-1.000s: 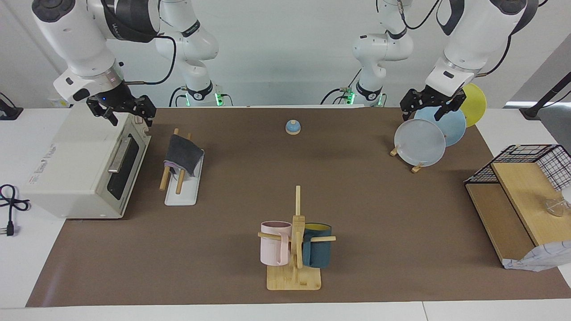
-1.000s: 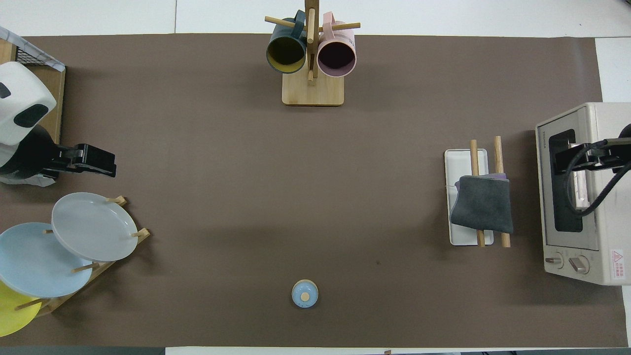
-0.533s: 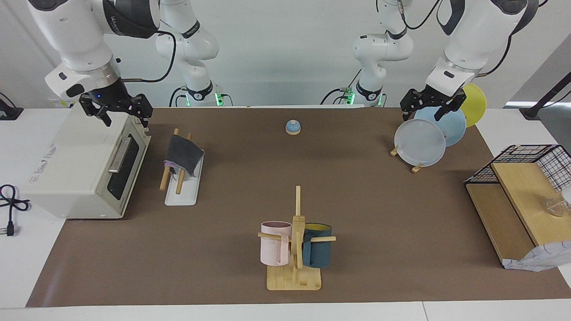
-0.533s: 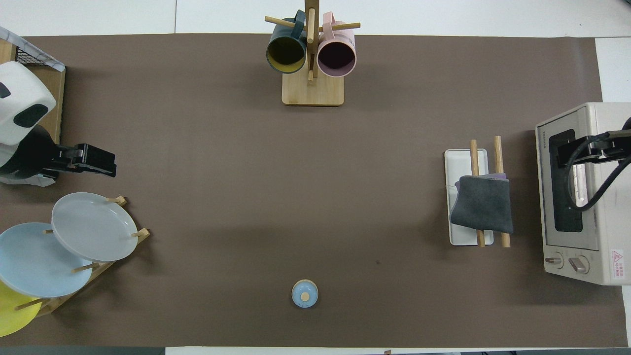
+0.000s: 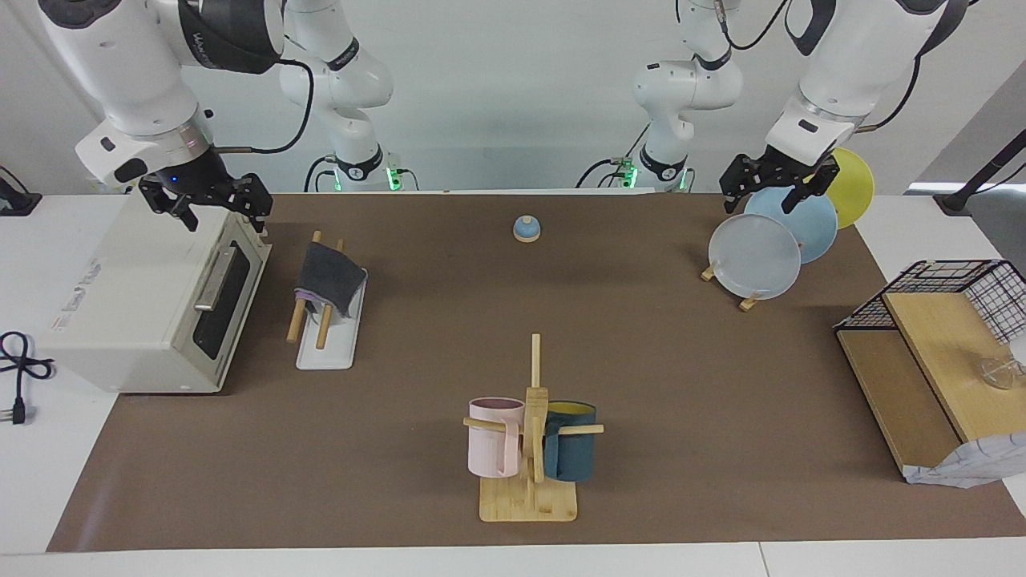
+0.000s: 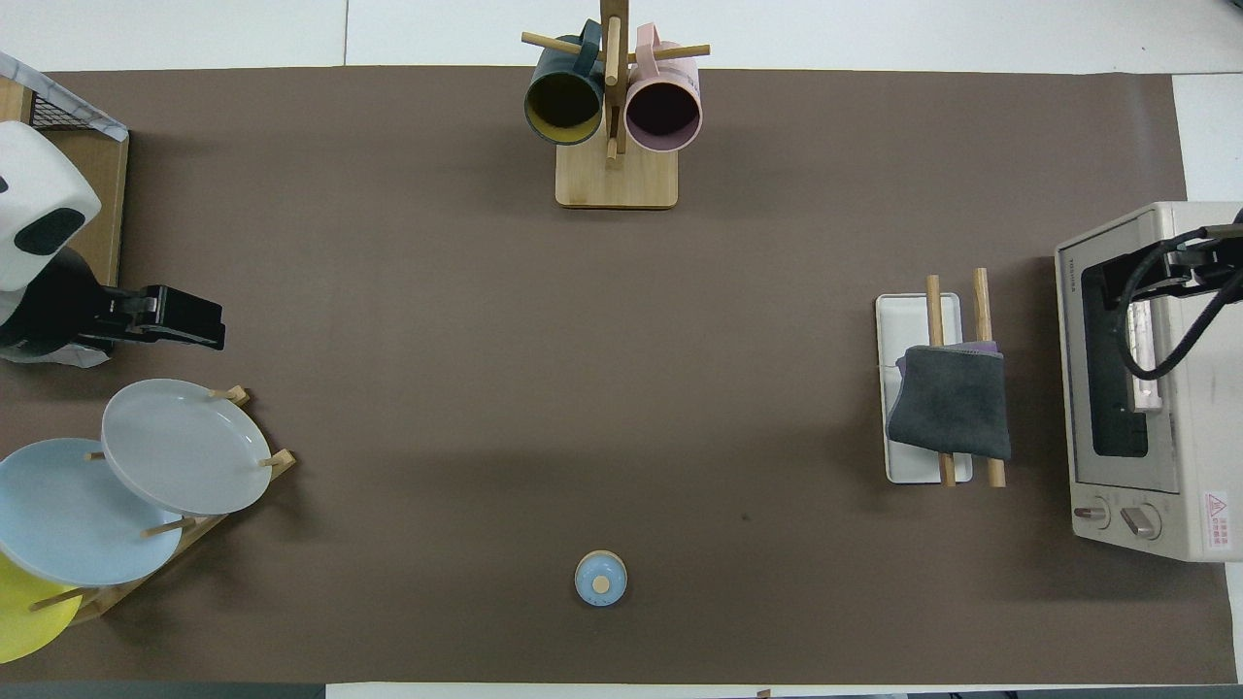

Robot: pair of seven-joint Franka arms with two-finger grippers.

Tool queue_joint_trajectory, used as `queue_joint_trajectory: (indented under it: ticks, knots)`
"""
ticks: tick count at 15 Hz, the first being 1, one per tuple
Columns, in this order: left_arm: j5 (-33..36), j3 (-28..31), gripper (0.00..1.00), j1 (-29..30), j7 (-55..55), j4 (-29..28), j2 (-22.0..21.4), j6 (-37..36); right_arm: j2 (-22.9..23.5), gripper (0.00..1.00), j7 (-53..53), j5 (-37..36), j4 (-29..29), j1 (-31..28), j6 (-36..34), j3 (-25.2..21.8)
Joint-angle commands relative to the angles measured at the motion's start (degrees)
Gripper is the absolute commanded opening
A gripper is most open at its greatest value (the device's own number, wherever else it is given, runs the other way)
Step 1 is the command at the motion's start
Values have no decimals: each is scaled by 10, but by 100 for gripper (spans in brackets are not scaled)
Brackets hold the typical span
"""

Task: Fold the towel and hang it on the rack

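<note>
The towel point(image 5: 329, 277), dark grey face out with a purple edge showing, hangs folded over the two wooden rods of the rack point(image 5: 324, 351). It also shows in the overhead view point(image 6: 950, 410), draped over the rack point(image 6: 903, 313). My right gripper point(image 5: 223, 215) is open and empty, up in the air over the toaster oven beside the rack; in the overhead view it point(image 6: 1117, 282) is over the oven's door. My left gripper point(image 5: 760, 202) is open and empty, over the plate stand; it also shows in the overhead view point(image 6: 199, 328).
A white toaster oven point(image 5: 144, 296) stands beside the rack at the right arm's end. A stand with round plates point(image 5: 755, 255) and a wire-and-wood shelf point(image 5: 930, 353) are at the left arm's end. A mug tree with two mugs point(image 5: 531, 437) and a small blue bell point(image 5: 526, 229) stand mid-table.
My right gripper has risen and drifted away from the rack, over the oven's top. My left gripper has lifted slightly. The towel stays on the rack.
</note>
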Motion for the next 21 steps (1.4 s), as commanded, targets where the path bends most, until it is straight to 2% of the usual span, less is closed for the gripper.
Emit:
queue_joint_trajectory:
  ticks: [1, 4, 7, 21]
  knots:
    - [-5, 8, 100, -8, 4, -5, -8, 5, -17, 100, -12, 2, -14, 2, -5, -1]
    - [-5, 8, 100, -8, 3, -5, -8, 3, -12, 100, 26, 5, -6, 38, -10, -29]
    - [-5, 8, 100, -4, 2, -6, -8, 3, -10, 100, 27, 58, -5, 31, -4, -34]
    - [-5, 11, 100, -1, 2, -6, -8, 3, -16, 100, 24, 47, -6, 39, -14, -29]
